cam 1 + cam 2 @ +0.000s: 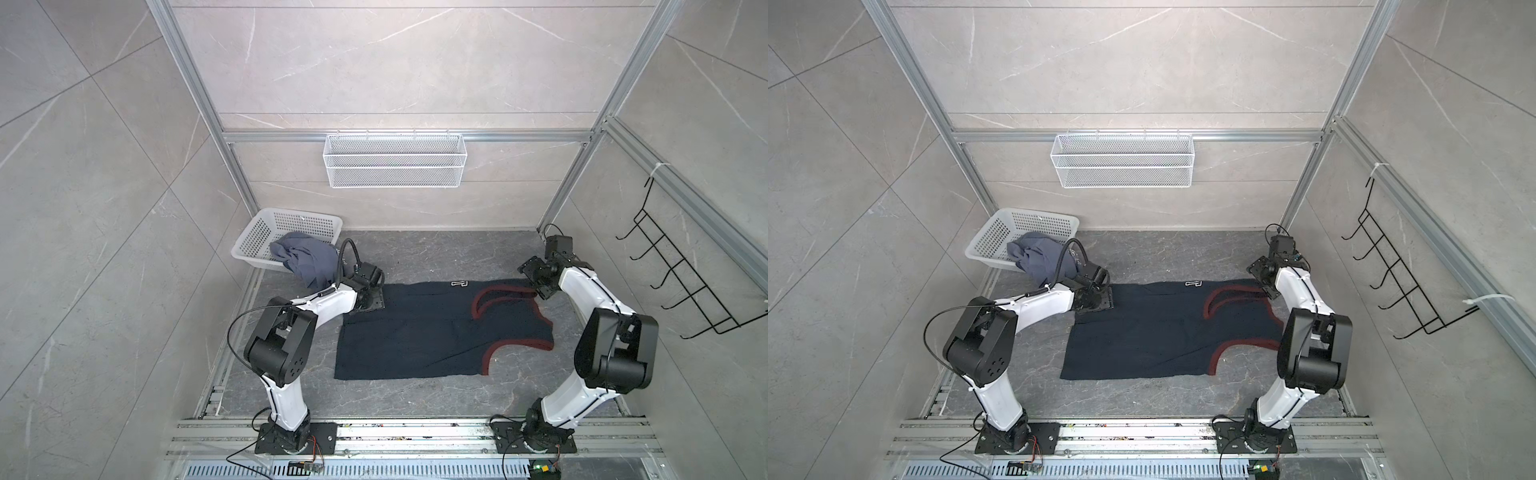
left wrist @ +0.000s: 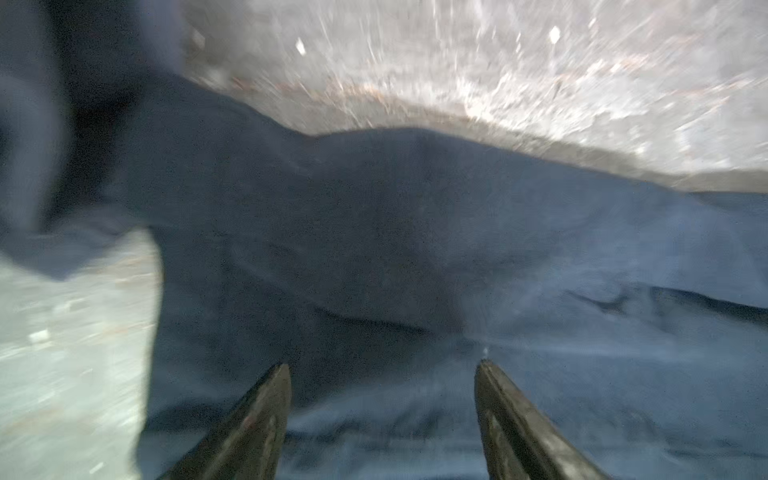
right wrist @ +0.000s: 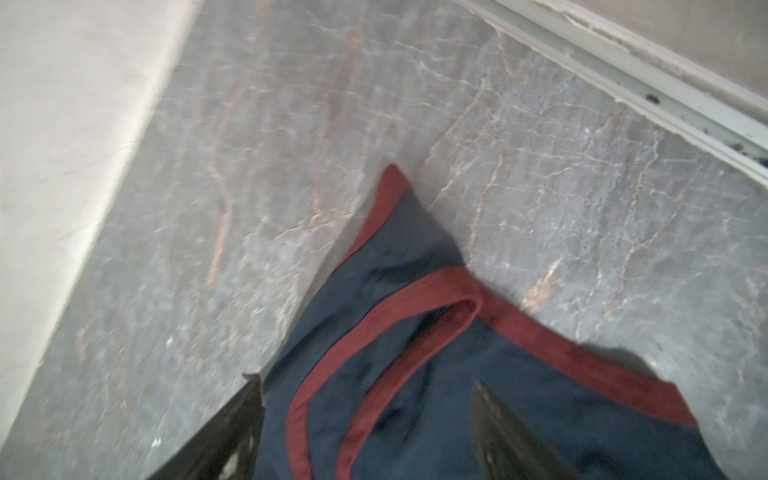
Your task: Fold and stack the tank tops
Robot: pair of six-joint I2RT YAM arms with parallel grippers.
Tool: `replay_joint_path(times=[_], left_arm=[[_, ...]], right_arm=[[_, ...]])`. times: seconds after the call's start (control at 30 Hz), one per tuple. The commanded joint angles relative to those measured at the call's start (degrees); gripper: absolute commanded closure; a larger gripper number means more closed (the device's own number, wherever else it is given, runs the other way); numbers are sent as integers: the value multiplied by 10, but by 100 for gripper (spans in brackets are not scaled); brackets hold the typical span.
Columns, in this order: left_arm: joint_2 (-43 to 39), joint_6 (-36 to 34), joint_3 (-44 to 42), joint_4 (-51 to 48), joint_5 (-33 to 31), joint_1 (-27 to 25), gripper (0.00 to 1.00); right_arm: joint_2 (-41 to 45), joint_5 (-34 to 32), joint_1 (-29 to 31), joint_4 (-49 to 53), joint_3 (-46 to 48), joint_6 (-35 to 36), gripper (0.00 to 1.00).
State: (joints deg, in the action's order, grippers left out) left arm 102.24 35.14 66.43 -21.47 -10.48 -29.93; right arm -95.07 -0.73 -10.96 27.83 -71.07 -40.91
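- The navy tank top (image 1: 419,332) was lying pretty flat on the desk (image 1: 436,257), middle of the frame in both top views. The hem was at the left and the red-trimmed straps (image 3: 415,299) at the right.
- One strap was doubled back onto the body near the upper right. A bit of white lettering (image 1: 459,284) peeked out at the upper edge. My guess is that was a first fold, at most.
- Your left claw (image 2: 382,365) sat over the upper-left hem corner. Its jaws were spread wide and nothing was pinched between them in the wrist view.
- Your right claw (image 3: 365,380) was over the strap end. It was spread apart too, and the cloth looked to be lying slack under it, not gripped.
- The grey tank top (image 1: 305,259) was a crumpled heap spilling over the rim of the white basket (image 1: 266,226), left of centre. It hadn't been folded at all.
- So you were early on, I'd say. The navy one needed its real folds, the grey one needed the whole job, and nothing was stacked yet.
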Motion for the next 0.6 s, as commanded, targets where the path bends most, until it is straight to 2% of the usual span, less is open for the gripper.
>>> replay_joint_path(times=[0.0,0.13,0.3,0.4,0.57], left_arm=[[-30,-16,29,-25,-11,-9,27],[-4,-15,53,-22,12,-23,26],[49,-7,80,-7,40,-25,26],[80,-6,93,-6,44,-25,26],[113,0,101,-5,44,-24,26]], right_arm=[[21,18,31,6,39,21,20],[21,49,118,13,42,42,21],[-32,4,204,58,18,53,23],[-88,-29,225,90,-9,58,23],[-171,-69,223,118,-52,64,24]])
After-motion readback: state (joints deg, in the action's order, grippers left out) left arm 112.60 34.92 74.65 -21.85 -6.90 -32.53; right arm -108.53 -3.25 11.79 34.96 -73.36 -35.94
